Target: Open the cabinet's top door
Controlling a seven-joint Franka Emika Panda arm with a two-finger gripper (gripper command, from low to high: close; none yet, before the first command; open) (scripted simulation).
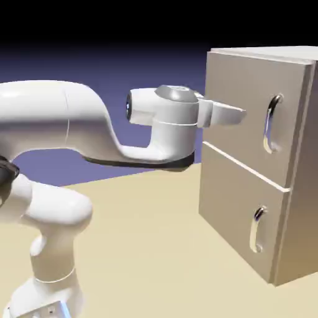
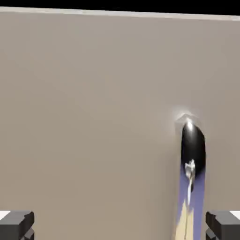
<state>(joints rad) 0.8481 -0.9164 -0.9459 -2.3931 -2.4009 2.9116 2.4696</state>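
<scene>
cabinet (image 1: 292, 155) stood on the table (image 1: 149, 248) at the exterior view's right, both doors flush and closed. top door (image 1: 248, 112) carried a vertical silver handle (image 1: 271, 124) near its right edge. gripper (image 1: 233, 115) pointed level at that door, left of the handle and apart from it, fingers (image 2: 16, 225) spread wide with nothing between them. in the hand view the door filled the frame, the handle right of centre.

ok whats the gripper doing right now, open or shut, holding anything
gripper: open, holding nothing; it faces the top door, with the handle off to the hand view's right, not between the fingers.
</scene>
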